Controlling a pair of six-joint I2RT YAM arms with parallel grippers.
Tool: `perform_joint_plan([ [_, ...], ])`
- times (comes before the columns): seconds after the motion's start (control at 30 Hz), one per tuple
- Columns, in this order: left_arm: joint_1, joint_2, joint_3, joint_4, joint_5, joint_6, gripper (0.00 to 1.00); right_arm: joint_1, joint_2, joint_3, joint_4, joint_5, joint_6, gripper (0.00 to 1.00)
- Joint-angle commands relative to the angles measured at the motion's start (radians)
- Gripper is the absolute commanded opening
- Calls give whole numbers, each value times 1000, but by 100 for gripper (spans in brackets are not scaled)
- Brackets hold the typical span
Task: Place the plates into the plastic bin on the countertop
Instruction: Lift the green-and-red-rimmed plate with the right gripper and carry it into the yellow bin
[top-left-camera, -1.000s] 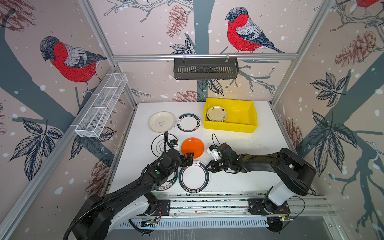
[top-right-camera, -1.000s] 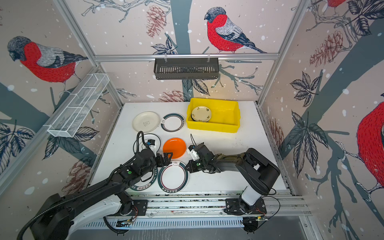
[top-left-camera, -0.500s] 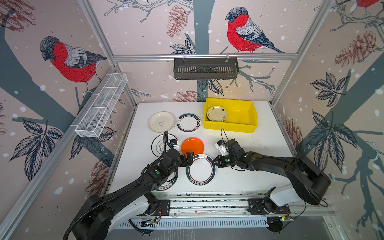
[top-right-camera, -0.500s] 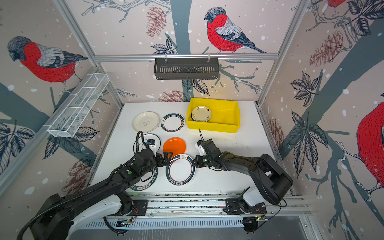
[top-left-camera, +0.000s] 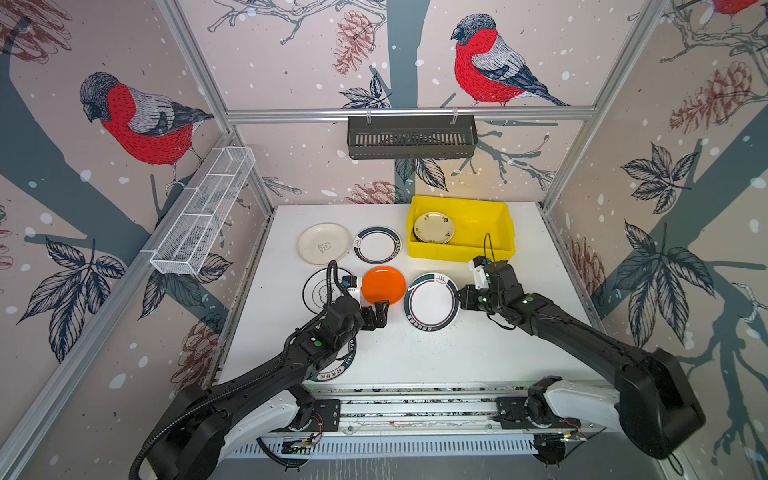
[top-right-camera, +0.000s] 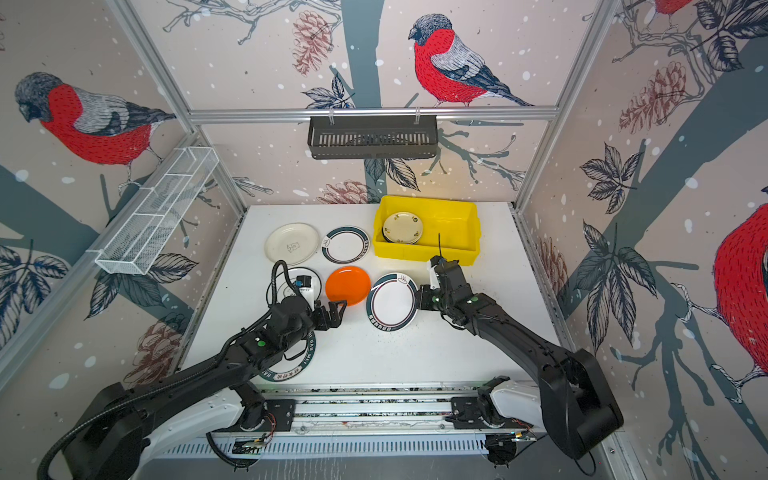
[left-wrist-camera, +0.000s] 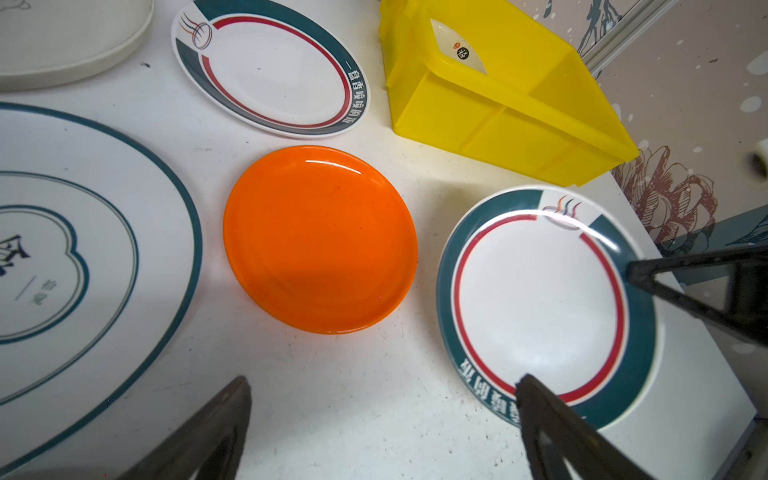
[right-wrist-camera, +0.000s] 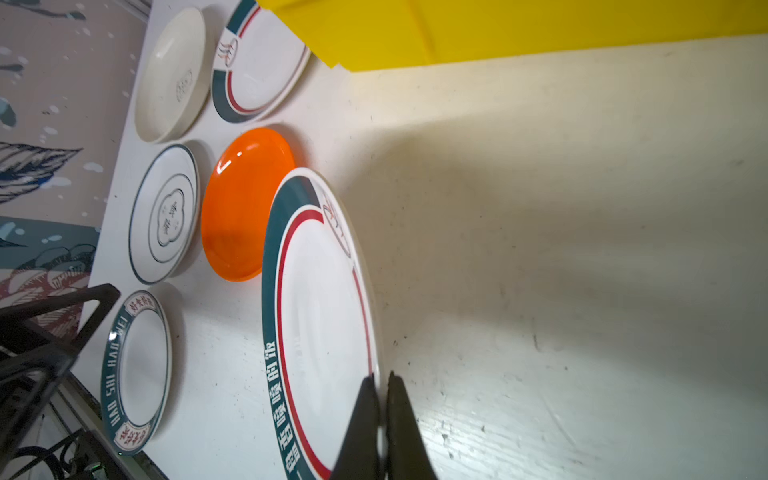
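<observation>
My right gripper (top-left-camera: 459, 297) (right-wrist-camera: 381, 376) is shut on the right rim of a white plate with a dark-green lettered rim (top-left-camera: 432, 301) (right-wrist-camera: 320, 332). The plate hangs tilted just above the countertop (top-left-camera: 436, 353), in front of the yellow plastic bin (top-left-camera: 461, 253). A cream flowered plate (top-left-camera: 433, 227) lies in the bin's left half. My left gripper (top-left-camera: 380, 311) (left-wrist-camera: 384, 380) stands open and empty at the orange plate's (top-left-camera: 383, 286) (left-wrist-camera: 320, 239) front edge. A plain white plate (top-left-camera: 323, 244), a second green-rimmed plate (top-left-camera: 377, 245) and a black-ringed plate (top-left-camera: 320, 291) lie on the left.
Another green-lettered plate (top-left-camera: 332, 370) lies partly under my left arm near the front rail. A black slotted basket (top-left-camera: 411, 137) hangs on the back rail. On the left wall is a white wire mesh basket (top-left-camera: 203, 216).
My right gripper has carried the green-rimmed plate from the front middle back and to the right, closer to the bin. The left arm has stayed where it was.
</observation>
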Motion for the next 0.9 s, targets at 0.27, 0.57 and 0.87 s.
perform_joint_plan([
  [0.27,0,111,88,113,-21,127,98,-146,5,181,31,-28,3,0],
  [0.57,0,145,107,188,24,206,98,-228,208,381,106,-24,33,0],
  [0.87,0,106,86,176,-12,238,98,-285,464,583,159,-20,77,0],
])
